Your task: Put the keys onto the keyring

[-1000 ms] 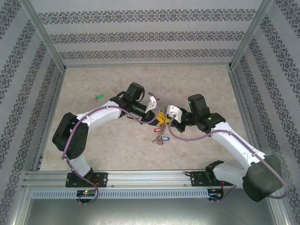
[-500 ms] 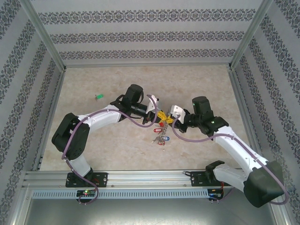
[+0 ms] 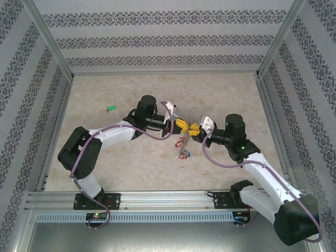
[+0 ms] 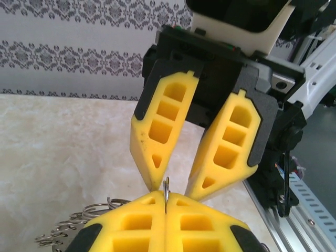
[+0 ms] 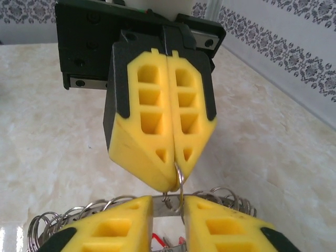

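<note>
My left gripper [image 3: 181, 125] and right gripper [image 3: 195, 129] meet tip to tip over the middle of the table. The left gripper [image 4: 166, 197] is shut on the edge of a thin metal split ring [image 4: 166, 186] of a key. In the right wrist view that small ring [image 5: 180, 176] hooks round a flat grey band, the keyring [image 5: 167, 206]. The band spans the narrow gap of my right gripper [image 5: 168, 203], which is slightly open. A bunch of keys [image 3: 182, 147] with red tags hangs below. Loose wire rings [image 5: 227, 197] fan out beside the fingers.
A single green-tagged key [image 3: 111, 108] lies on the beige table [image 3: 105, 157] far to the left. Patterned walls and aluminium posts [image 3: 55, 50] enclose the table. The rail [image 3: 168, 198] with both arm bases runs along the near edge.
Both grippers have risen slightly and turned a little, still tip to tip. The bunch of keys has shifted slightly right and now dangles beneath them.
</note>
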Tool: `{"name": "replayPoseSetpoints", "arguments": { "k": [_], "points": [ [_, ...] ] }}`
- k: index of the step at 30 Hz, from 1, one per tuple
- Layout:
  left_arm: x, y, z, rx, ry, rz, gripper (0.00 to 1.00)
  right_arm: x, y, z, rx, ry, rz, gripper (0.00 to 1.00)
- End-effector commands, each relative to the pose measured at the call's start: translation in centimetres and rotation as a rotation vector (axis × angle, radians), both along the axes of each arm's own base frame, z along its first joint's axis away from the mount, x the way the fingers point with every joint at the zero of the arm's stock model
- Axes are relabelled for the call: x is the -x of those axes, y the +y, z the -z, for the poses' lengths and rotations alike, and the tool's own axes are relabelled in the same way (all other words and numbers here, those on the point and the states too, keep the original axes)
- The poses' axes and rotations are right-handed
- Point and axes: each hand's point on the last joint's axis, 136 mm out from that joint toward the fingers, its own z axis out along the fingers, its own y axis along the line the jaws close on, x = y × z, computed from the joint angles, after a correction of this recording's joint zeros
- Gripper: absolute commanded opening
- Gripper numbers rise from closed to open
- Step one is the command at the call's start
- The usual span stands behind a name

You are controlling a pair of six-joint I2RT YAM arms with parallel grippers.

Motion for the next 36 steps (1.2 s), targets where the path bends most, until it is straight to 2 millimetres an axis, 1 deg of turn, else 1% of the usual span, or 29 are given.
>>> {"name": "replayPoseSetpoints", "arguments": {
  "k": [1, 2, 6, 11, 13, 17, 19, 22, 27, 36],
  "points": [
    [0.3, 0.6, -4.6, 0.117, -0.087, 0.018, 0.0, 0.6, -0.1, -0.9, -0.05, -0.025, -0.029, 0.27],
    [0.4, 0.5, -4.7, 0.118, -0.087, 0.02, 0.0, 0.7, -0.1, -0.9, -0.053, -0.021, -0.034, 0.27],
    [0.5, 0.5, -5.1, 0.123, -0.084, 0.037, 0.0, 1.0, 0.4, -1.4, -0.072, -0.016, -0.083, 0.2],
    [0.6, 0.4, -5.5, 0.132, -0.086, 0.045, 0.0, 0.3, 0.6, -2.2, -0.074, -0.045, -0.081, 0.2],
    [0.6, 0.4, -5.7, 0.138, -0.085, 0.056, 0.0, 0.1, 0.6, -2.1, -0.067, -0.048, -0.074, 0.2],
    [0.8, 0.4, -5.6, 0.138, -0.08, 0.06, 0.0, -0.4, 0.2, -2.1, -0.059, -0.062, -0.05, 0.21],
    [0.9, 0.5, -5.5, 0.136, -0.081, 0.06, 0.0, -0.5, 0.0, -1.8, -0.055, -0.056, -0.046, 0.22],
    [1.0, 0.6, -5.3, 0.131, -0.078, 0.056, 0.0, -0.5, -0.2, -1.7, -0.063, -0.046, -0.058, 0.23],
    [1.2, 0.7, -5.1, 0.127, -0.078, 0.052, 0.0, 0.0, 0.4, -2.4, -0.081, -0.046, -0.114, 0.23],
    [1.4, 0.5, -5.3, 0.125, -0.081, 0.068, 0.0, -0.4, 0.8, -2.8, -0.074, -0.058, -0.135, 0.21]
  ]
}}
